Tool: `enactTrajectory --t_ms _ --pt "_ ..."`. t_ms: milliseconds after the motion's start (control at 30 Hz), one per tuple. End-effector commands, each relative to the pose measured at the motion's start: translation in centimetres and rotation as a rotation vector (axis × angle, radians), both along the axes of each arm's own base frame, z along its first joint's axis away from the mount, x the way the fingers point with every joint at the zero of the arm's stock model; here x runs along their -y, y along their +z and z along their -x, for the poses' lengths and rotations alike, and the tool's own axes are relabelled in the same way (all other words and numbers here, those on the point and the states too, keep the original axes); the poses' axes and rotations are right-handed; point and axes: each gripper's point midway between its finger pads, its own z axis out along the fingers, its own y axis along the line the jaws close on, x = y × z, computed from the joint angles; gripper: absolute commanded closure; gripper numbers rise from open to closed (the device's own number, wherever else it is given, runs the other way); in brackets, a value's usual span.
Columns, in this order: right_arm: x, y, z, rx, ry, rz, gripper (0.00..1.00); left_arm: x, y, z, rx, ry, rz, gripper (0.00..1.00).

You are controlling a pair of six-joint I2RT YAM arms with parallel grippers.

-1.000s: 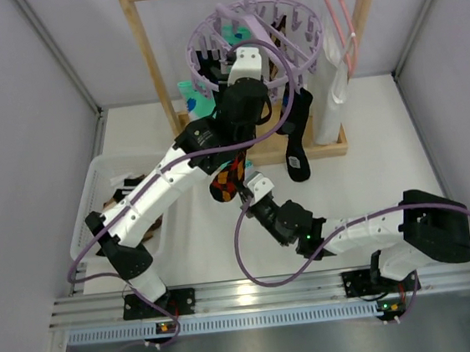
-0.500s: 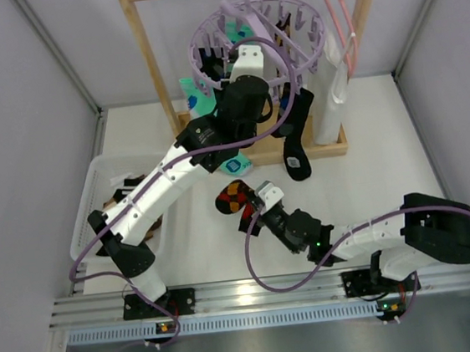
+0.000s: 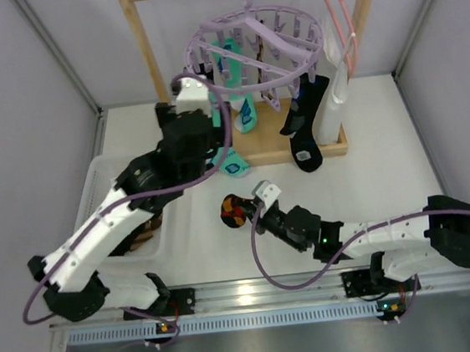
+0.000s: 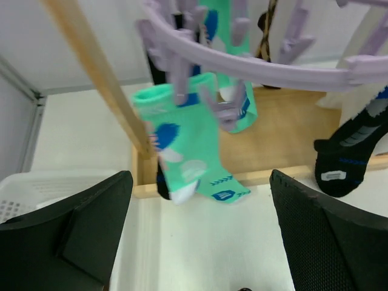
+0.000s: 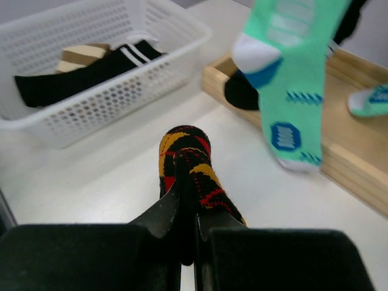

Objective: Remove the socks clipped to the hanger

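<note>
Over the white table (image 3: 383, 144), right tool (image 5: 185, 203) pinches an orange sock (image 5: 185, 151); left tool (image 4: 200, 194) gapes wide.

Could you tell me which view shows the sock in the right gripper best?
The right wrist view: the black sock with orange and red patches sits close up, pinched in the right gripper. The top external view shows it only as a small bundle; the left wrist view misses it.
</note>
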Motion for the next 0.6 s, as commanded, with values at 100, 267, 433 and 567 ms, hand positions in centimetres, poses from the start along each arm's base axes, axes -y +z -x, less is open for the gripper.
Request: enactTrajectory --t_ms 100,267,433,567 --pt "-9.6 6.5 2.7 0.021 0.368 0.011 1.00 -13.5 7.6 6.2 0.204 0.246 0.170 0.02" --pt "-18.0 9.6 1.5 0.033 0.509 0.058 1.00 -19.1 9.1 8.6 0.250 0.410 0.129 0.02" --pt "-24.9 8.4 -0.9 -0.022 0.602 0.094 1.00 -21.8 9.5 10.2 0.274 0.451 0.173 0.02" --pt "-29.2 6.8 -4.3 -0.055 0.587 0.124 0.84 -21.8 9.1 10.3 0.271 0.436 0.161 0.02"
